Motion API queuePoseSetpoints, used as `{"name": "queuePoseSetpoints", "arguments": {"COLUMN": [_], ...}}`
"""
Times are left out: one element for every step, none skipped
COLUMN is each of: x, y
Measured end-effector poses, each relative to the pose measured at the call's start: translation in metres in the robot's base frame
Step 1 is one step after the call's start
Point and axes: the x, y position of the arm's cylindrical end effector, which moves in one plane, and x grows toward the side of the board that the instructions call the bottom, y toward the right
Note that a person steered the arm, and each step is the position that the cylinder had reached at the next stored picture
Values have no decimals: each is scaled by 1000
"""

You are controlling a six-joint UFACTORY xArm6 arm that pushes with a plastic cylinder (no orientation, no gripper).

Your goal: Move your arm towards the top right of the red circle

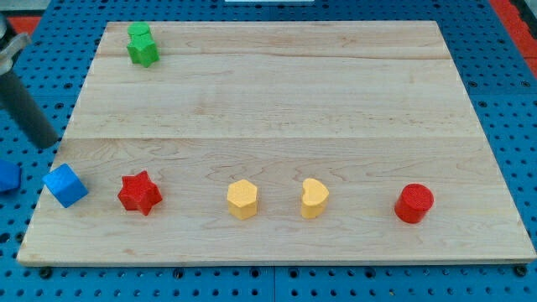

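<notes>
The red circle block [414,203] sits near the board's bottom right. My dark rod comes in from the view's top left, and my tip [48,144] is at the board's left edge, far left of the red circle. The tip is just above the blue cube [65,184] and apart from it. A red star block [139,193] lies right of the blue cube.
A yellow hexagon block [242,200] and a yellow heart block [315,198] lie along the bottom row. Two green blocks [141,44] sit together at the top left. Another blue block [7,176] lies off the wooden board [277,92] at the left.
</notes>
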Motion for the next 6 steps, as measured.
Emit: {"name": "queuePoseSetpoints", "arguments": {"x": [-94, -103, -103, -103, -103, -103], "y": [84, 188, 303, 334, 336, 350]}}
